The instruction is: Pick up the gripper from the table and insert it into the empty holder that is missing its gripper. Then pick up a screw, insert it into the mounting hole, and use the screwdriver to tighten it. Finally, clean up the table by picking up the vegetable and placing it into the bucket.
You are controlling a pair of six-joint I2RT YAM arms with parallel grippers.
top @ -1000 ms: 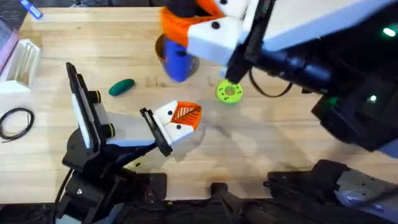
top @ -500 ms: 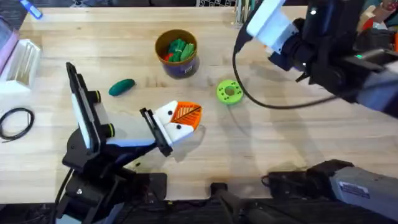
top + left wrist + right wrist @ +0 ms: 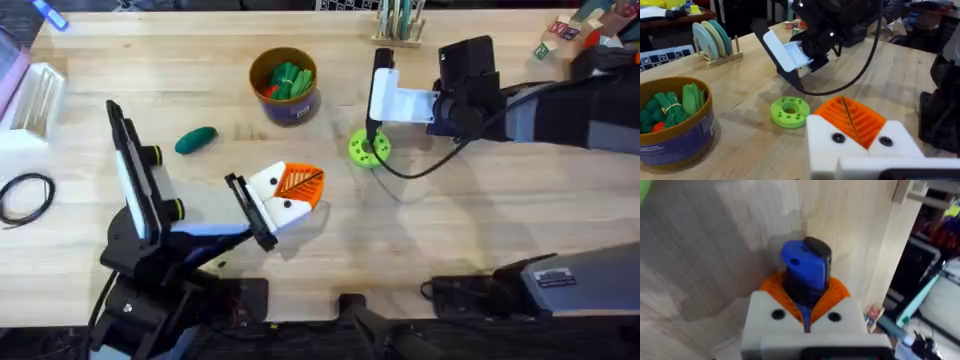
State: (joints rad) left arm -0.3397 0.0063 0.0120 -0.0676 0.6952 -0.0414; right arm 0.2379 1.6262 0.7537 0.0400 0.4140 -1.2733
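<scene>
1. The table carries everything; I see no bare white holder or loose orange finger on it, so I take the last job, the tidy-up, as the one I can plan for.
2. The right arm reaches in from the right, stretched low across the far half; its right gripper is clamped on the blue screwdriver, which stands up out of the orange pads; that arm is busy.
3. The left arm is folded near its base, wrist level over the near middle; the left gripper has its orange pads pressed together with nothing between them.
4. The bucket stands at the far middle, already holding bright green and red toys.
5. The vegetable lies on the wood, apart from the bucket, to its left and nearer me; it sits farther out and to the left of the left gripper, long axis running roughly left to right; the left arm is clearly nearer, and must open first.
6. A green disc lies just under the right gripper.
</scene>
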